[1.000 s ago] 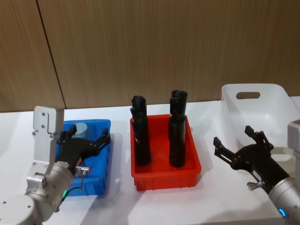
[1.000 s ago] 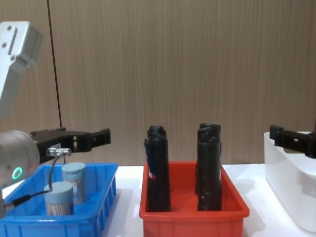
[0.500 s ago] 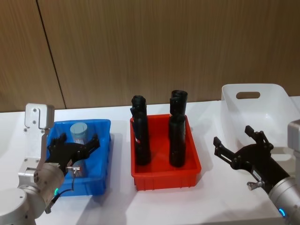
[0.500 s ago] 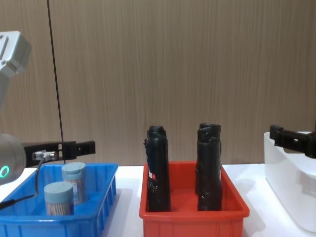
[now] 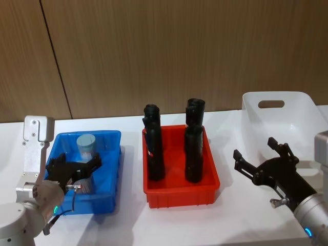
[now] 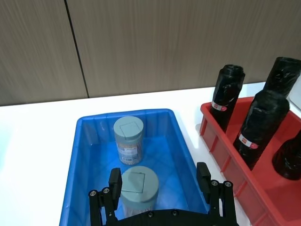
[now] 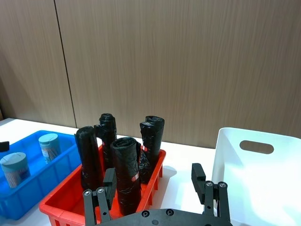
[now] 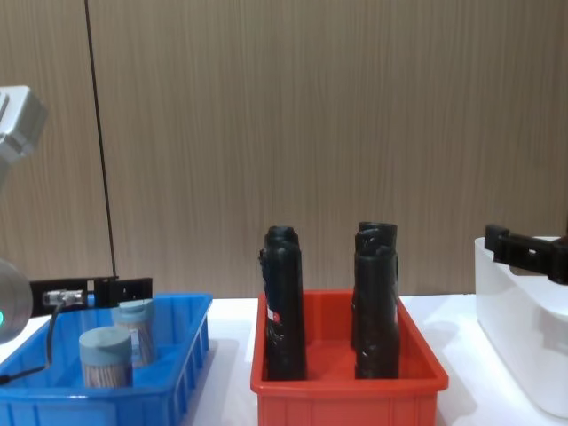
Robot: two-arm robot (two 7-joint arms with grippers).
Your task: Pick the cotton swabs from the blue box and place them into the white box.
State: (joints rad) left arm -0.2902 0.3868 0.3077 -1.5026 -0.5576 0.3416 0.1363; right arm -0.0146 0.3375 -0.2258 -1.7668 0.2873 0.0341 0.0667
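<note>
The white bench [image 5: 128, 225] carries three bins. The white box [image 5: 256, 120] is at the right, and no jar is seen in it. A red bin [image 5: 182, 197] of black cylinders [image 5: 154, 154] is in the middle, and the blue box [image 5: 102, 134] is at the left. The right hand [image 5: 254, 149] is held idle above the bench between the red bin and the white box, its fingers spread. The left hand [image 5: 77, 161] has been moved to the left and lowered within the last second, so that the far cotton-swab jar [image 5: 86, 144], covered a second ago, is now exposed. In the left wrist view the spread fingers are set to either side of the near cotton-swab jar [image 6: 138, 183], with nothing gripped. The approach is judged nearly complete. Closing on that jar is expected next, and both jars remain to be moved.
</note>
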